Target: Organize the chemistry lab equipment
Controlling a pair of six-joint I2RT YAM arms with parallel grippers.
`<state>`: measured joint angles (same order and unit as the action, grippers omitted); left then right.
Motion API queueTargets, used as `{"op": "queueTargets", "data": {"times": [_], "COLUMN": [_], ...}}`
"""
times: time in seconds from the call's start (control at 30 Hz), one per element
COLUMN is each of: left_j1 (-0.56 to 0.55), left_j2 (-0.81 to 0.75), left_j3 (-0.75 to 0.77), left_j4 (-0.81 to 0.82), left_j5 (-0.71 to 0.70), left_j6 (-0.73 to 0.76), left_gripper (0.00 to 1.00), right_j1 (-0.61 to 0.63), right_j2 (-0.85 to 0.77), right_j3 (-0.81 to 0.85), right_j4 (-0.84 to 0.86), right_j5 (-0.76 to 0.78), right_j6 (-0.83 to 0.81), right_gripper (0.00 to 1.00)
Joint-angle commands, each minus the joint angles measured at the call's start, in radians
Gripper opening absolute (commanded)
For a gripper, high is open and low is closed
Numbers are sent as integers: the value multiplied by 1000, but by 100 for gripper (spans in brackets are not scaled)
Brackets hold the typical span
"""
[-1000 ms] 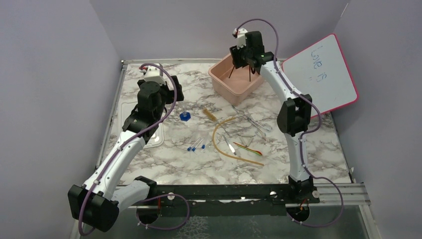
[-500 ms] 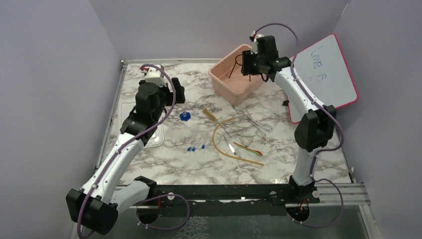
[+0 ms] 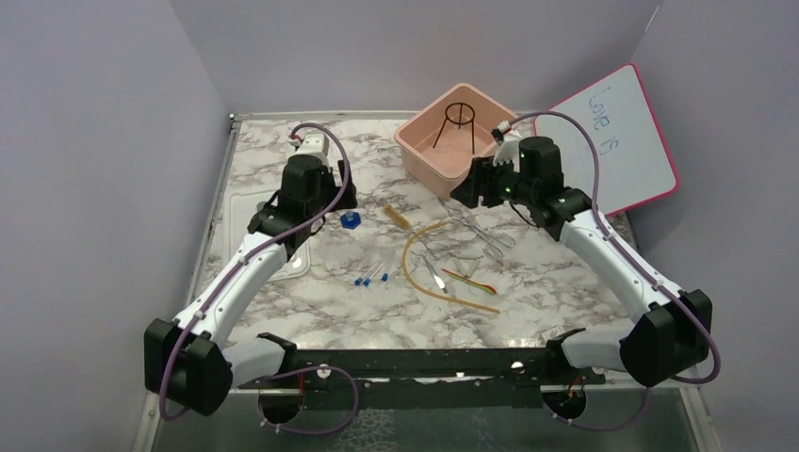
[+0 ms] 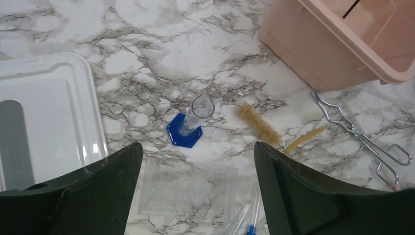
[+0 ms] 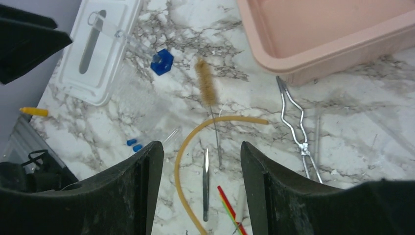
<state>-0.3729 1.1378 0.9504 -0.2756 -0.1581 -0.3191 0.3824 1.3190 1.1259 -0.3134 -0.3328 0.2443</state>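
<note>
— What takes up the most room?
— The grey-veined, marble-look table (image 3: pixel 565 273). At its far right leans a pink-framed whiteboard (image 3: pixel 622 141) with blue handwriting I cannot make out. Beside it sits a pink rectangular plastic bin (image 3: pixel 441 172). At the left lies a flat, translucent white plastic lid (image 4: pixel 49 98), partly covered by the left arm when seen from above.
— And the grippers?
— The left gripper (image 4: pixel 196 152) hangs with its fingers spread wide and nothing between them, above a clear cylinder on a blue hexagonal base (image 4: pixel 192 122). The right gripper (image 5: pixel 200 147) is likewise parted and empty, near the bin's front wall.
— Where is the lab equipment?
— The black wire ring tripod (image 3: pixel 470 124) stands inside the bin. The rest lies on the marble between the arms:
  - a long tan rubber tube (image 5: pixel 222 119) bent into a loop
  - shiny metal tongs (image 5: pixel 304 147) near the bin's corner
  - a tan bristle brush (image 5: pixel 205 85) whose wire stem crosses the tube
  - a slim metal spatula (image 5: pixel 206 186) inside the loop
  - tiny blue-tipped pieces (image 5: pixel 133 144) to the left of it
</note>
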Motion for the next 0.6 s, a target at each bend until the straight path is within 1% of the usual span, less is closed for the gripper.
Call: {"op": "queueTargets", "data": {"times": [0.0, 0.13, 0.23, 0.27, 0.33, 0.4, 0.5, 0.57], "left_j1": [5, 5, 5, 5, 4, 3, 3, 3], "left_j2": [120, 223, 285, 299, 317, 330, 339, 342], "left_j3": [58, 86, 107, 114, 130, 143, 148, 146], "left_j4": [14, 20, 25, 25, 32, 35, 42, 44], "left_j5": [34, 41, 13, 3, 0, -7, -20, -31], "left_j6": [-53, -80, -85, -88, -85, -76, -52, -30], "left_gripper": [81, 69, 60, 56, 45, 38, 32, 31], "right_j1": [1, 1, 2, 1, 1, 1, 1, 1], "right_j2": [-82, -135, -151, -153, -155, -158, -163, -168], "right_j3": [-110, -173, -192, -192, -196, -199, -202, -204], "right_j4": [159, 188, 183, 177, 170, 167, 166, 166], "right_j5": [-131, -134, -123, -120, -118, -117, -115, -113], "right_j6": [77, 87, 73, 66, 58, 50, 44, 42], "right_gripper": [63, 63, 62, 62, 61, 61, 61, 61]}}
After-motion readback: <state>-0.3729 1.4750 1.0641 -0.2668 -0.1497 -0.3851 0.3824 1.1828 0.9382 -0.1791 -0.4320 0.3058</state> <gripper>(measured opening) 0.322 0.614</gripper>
